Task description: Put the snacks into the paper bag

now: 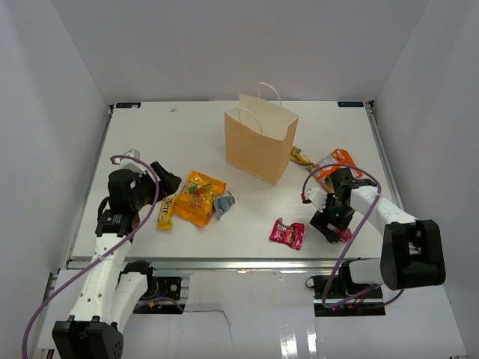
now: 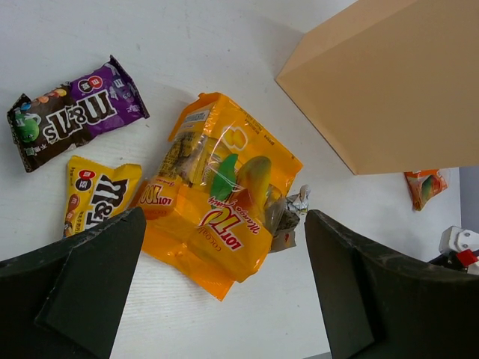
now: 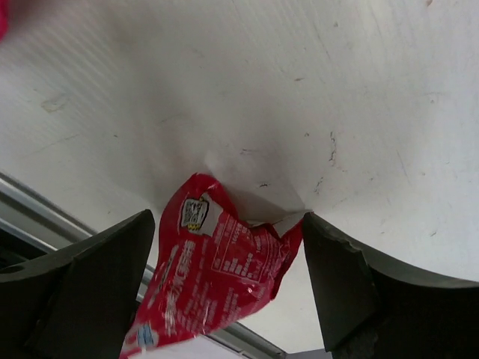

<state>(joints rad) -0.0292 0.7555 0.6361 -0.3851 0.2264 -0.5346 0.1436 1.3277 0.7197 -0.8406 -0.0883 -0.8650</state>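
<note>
The tan paper bag (image 1: 260, 146) stands upright at the middle back; it also shows in the left wrist view (image 2: 389, 82). My left gripper (image 1: 161, 182) (image 2: 224, 299) is open and empty, just short of an orange bag (image 1: 200, 196) (image 2: 224, 217). A yellow bar (image 1: 165, 212) (image 2: 93, 198), a purple wrapper (image 2: 78, 112) and a grey-blue pack (image 1: 223, 200) (image 2: 292, 217) lie around it. My right gripper (image 1: 333, 224) (image 3: 228, 292) is open, with a red packet (image 3: 217, 277) between its fingers. A red/pink pack (image 1: 287, 233) lies to its left.
An orange-green bag (image 1: 334, 164) (image 2: 423, 187) and a small yellow-green packet (image 1: 301, 156) lie right of the paper bag. The table's front edge and metal rail (image 3: 45, 217) run close to the right gripper. White walls enclose the table on three sides.
</note>
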